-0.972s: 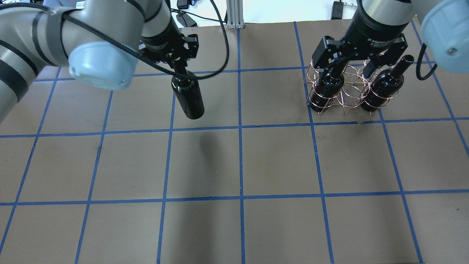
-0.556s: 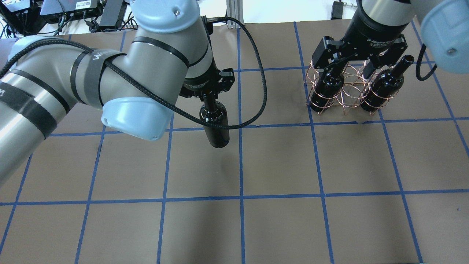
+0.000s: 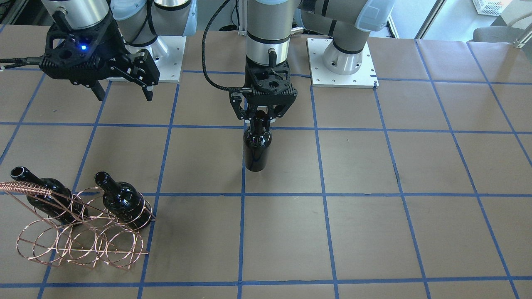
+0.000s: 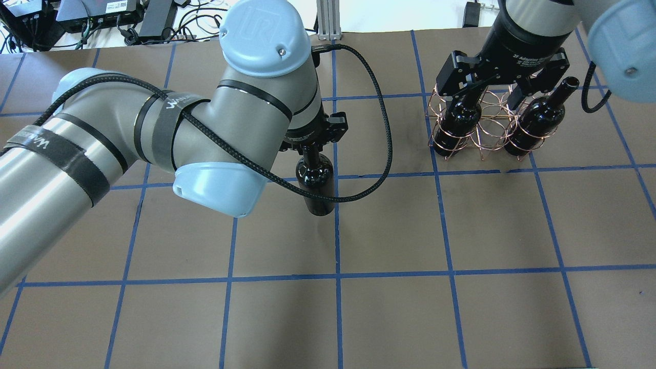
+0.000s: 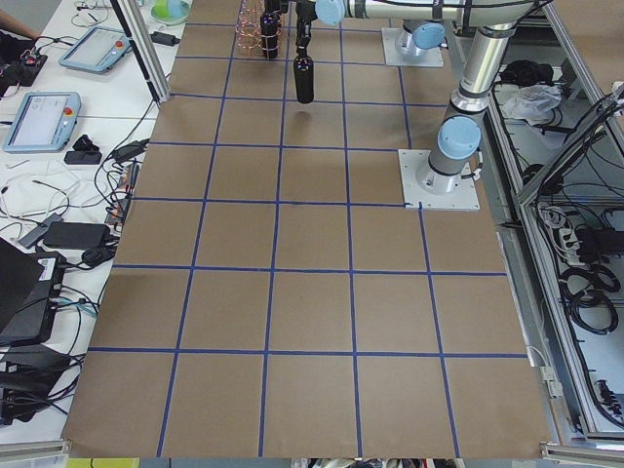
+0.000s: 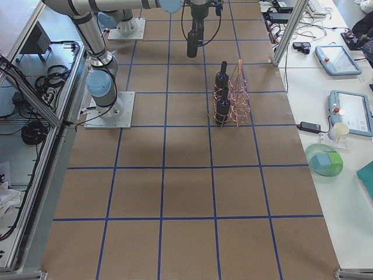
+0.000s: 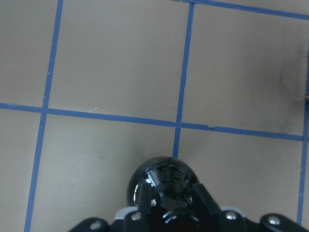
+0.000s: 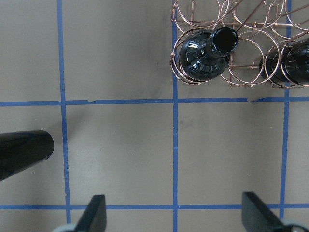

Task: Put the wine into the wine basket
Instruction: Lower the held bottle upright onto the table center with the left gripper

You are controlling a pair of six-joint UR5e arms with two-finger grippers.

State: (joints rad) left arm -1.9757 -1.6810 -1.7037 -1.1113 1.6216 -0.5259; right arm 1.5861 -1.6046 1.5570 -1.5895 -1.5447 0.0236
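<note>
Moved: left gripper point(image 3: 259, 119) carried wine bottle point(image 3: 257, 146) rightward, clamped on neck, axis vertical | wine basket point(image 3: 83, 232) well apart to its right | right gripper point(image 3: 124, 96) wide, nearer basket

Black wine point(image 3: 257, 149), copper wine basket point(image 3: 29, 189)

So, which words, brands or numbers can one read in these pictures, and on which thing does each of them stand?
White print on the right gripper, overhead view: cannot be read.
The left arm's blue joint cap: no readable logo.
White letters on the left arm's black straps: too blurred to read.
The wine: no label seen.
</note>
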